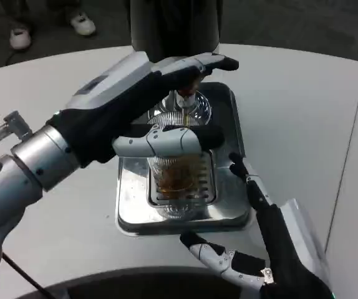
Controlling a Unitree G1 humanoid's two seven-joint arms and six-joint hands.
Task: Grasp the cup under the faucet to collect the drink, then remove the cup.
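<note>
Cup [178,171] of clear plastic stands on the slotted grate of the steel drip tray [129,215], right under the faucet [185,99], with amber drink in its lower part and a thin stream of the same liquid falling into it from the spout. From the head view, the left robot hand [145,103] reaches in from the picture's left, its silver forearm slanting up across the white counter [304,106]. One white and black finger passes crosswise above the cup, while the other fingers stretch over the top of the faucet area beyond the cup; the hand is not gripping the cup. The right robot hand [254,249] sits low at the front right, just beside the tray's near corner, holding nothing, its fingers spread apart, one pointing up along the tray's right edge and another lying across the counter toward the left. The dispenser's dark body [176,25] rises behind the tray
</note>
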